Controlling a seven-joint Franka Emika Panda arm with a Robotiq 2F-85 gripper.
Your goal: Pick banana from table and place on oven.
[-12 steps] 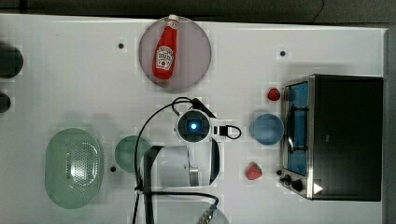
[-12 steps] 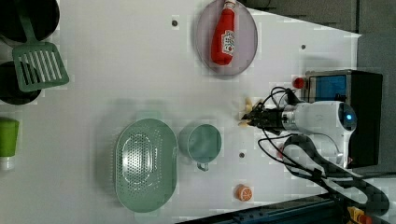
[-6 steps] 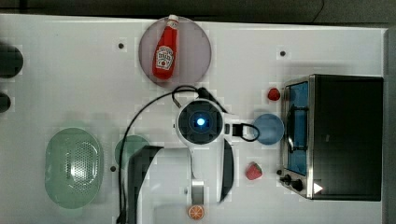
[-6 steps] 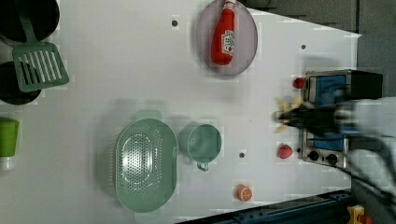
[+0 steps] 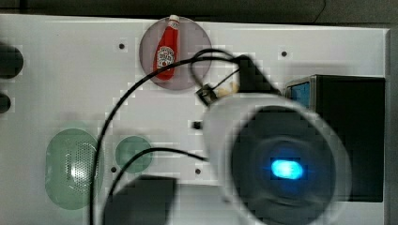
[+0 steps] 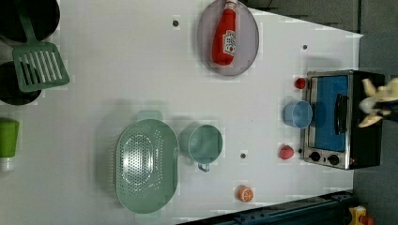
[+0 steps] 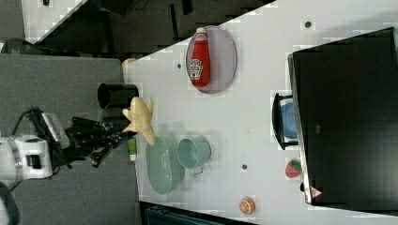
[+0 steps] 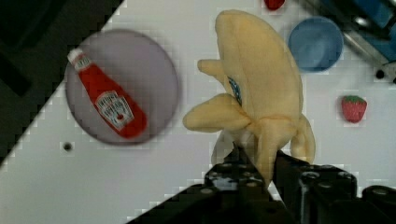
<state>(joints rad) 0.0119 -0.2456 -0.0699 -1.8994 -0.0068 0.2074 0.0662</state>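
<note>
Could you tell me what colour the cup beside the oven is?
Blue cup, best in the left view.

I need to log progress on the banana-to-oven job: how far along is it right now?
Done: the banana is picked up off the table, pinched at its base in the hand. In hand: it is being carried high in the air; the right view shows it raised well clear of the tabletop. Left: setting it down on the oven, whose black top is bare, and letting go.
</note>
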